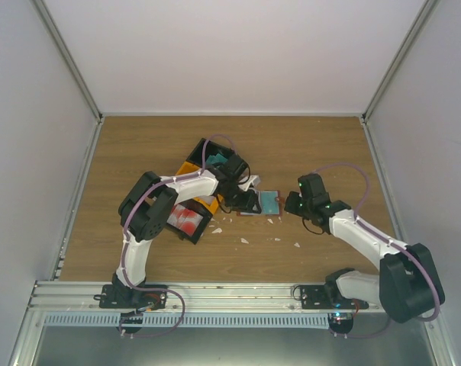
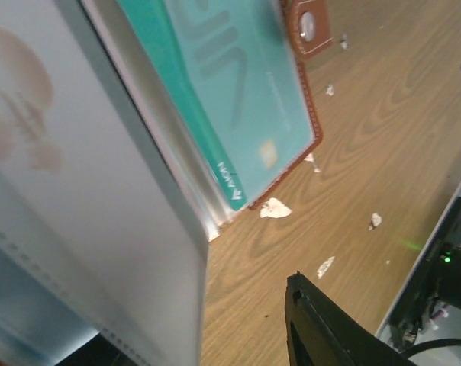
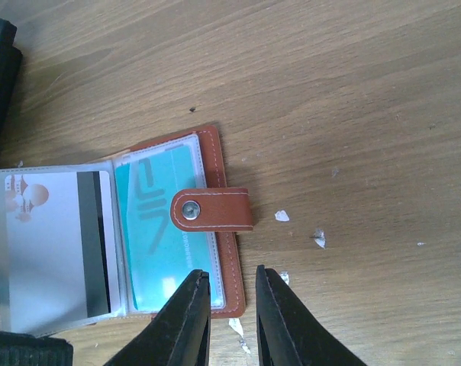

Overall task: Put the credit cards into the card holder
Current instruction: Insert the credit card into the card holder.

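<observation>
The brown card holder (image 3: pixel 229 268) lies open on the wood, its snap tab (image 3: pixel 214 209) folded over a teal credit card (image 3: pixel 156 244) in a clear sleeve. A white credit card (image 3: pixel 47 252) with a black stripe sits in the raised sleeve page to its left. My right gripper (image 3: pixel 232 316) is narrowly open, its fingers either side of the holder's near corner. My left gripper (image 2: pixel 246 301) is at the holder's other side (image 1: pixel 242 200). One black finger (image 2: pixel 330 328) shows, and the sleeve page (image 2: pixel 85 198) hides the other. The teal card (image 2: pixel 238 99) shows beyond.
The black-and-orange tray (image 1: pixel 191 169) lies left of the holder under my left arm, with a red-and-white card (image 1: pixel 186 219) and a teal card (image 1: pixel 215 160) in it. Small white scraps (image 1: pixel 244 240) dot the wood in front of the holder.
</observation>
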